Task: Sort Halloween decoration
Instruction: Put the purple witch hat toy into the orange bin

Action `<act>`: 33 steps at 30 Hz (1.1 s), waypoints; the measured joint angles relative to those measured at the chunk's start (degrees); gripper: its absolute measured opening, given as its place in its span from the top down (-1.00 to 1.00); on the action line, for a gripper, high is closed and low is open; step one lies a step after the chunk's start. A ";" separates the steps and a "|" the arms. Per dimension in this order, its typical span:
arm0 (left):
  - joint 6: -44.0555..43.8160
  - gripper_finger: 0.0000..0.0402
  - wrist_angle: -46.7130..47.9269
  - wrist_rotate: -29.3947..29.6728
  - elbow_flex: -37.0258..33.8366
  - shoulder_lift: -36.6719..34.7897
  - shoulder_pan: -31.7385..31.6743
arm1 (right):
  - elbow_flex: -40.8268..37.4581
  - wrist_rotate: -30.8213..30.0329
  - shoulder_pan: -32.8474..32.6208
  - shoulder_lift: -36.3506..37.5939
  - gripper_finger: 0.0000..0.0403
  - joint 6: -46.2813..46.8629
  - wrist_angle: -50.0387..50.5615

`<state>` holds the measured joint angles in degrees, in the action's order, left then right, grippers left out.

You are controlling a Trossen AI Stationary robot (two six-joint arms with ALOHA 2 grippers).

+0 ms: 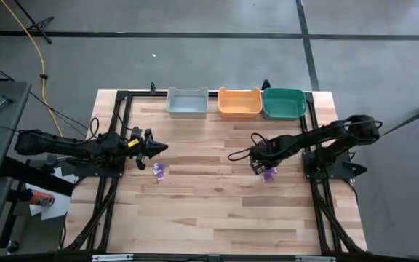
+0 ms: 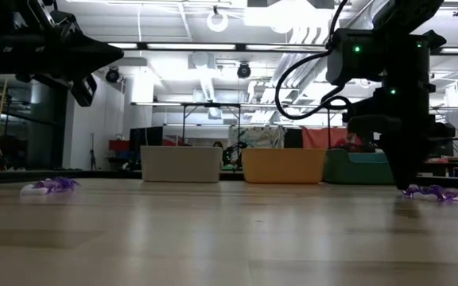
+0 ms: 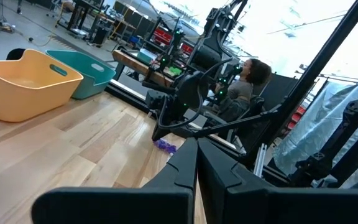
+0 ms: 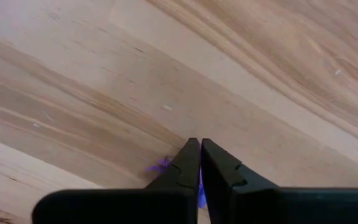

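My right end effector (image 1: 259, 167) is down at the worktop (image 1: 217, 211) near its right edge, its fingers pressed together on the wood. A purple trinket (image 4: 160, 165) peeks out on either side of the closed fingertips, but the tips hide the contact and I cannot tell whether I hold any of it. In the high view a small purple cluster (image 1: 269, 175) lies touching that end effector, on the side toward the front edge; in the low view it trails on the wood just beside the fingers, not lifted. A second purple cluster (image 1: 159, 170) lies well apart, toward the left edge, just beside my left end effector (image 1: 158, 148). That one is shut, holds nothing and hangs above the worktop, likely waiting its turn so the arms do not cross. Three bins stand in a row along the back edge: grey (image 1: 187, 102), orange (image 1: 239, 102) and teal (image 1: 283, 103), placed where either arm can reach them. Both clusters are still on the wood, so the sorting looks barely begun; the next move would be a lift toward a bin.
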<state>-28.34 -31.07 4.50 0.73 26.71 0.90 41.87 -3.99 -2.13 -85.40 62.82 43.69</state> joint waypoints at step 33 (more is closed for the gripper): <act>-0.02 1.00 0.02 0.01 0.00 -0.01 -0.01 | 0.11 -4.11 -0.20 19.08 1.00 -36.32 -57.13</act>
<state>-28.36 -31.05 4.51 0.73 26.70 0.89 41.98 -8.10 -2.33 -66.32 26.50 -13.44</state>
